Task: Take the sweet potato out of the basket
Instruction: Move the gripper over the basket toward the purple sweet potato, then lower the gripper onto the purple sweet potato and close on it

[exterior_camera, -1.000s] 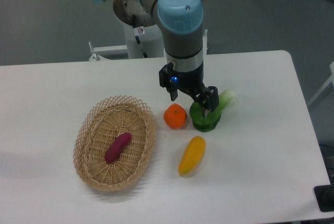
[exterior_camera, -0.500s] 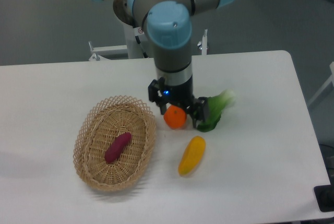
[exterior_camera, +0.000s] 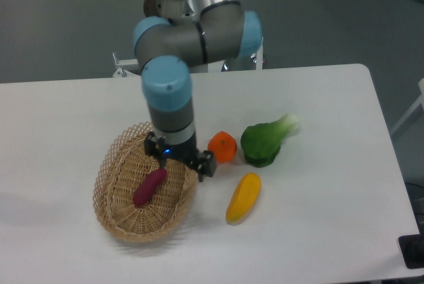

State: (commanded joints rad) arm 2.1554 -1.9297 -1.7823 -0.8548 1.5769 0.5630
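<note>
in the fixed camera view, the arm [exterior_camera: 179, 46] reached down from the top of the frame, its wrist standing upright over the right half of the basket [exterior_camera: 111, 191]. the gripper [exterior_camera: 179, 159] hung just above the basket's upper right rim, with a small blue light glowing on its body. its two fingers [exterior_camera: 206, 164] were spread apart, one showing near the rim on the right and the other on the left side over the weave, and nothing sat between them.

the sweet potato [exterior_camera: 150, 187] lay inside the basket, near the middle, slanting from lower left to upper right. its upper end was just below and left of the gripper; whether the finger touched it could not be told, though it looked apart.

the basket rested on the white table [exterior_camera: 331, 165], left of centre. just beside its right rim sat a round orange fruit [exterior_camera: 223, 147], partly behind the gripper's right finger. a green leafy vegetable [exterior_camera: 264, 141] with a pale stalk lay right of the orange, close to it. a yellow vegetable [exterior_camera: 243, 197] lay below those two, near the basket but apart from it.
</note>
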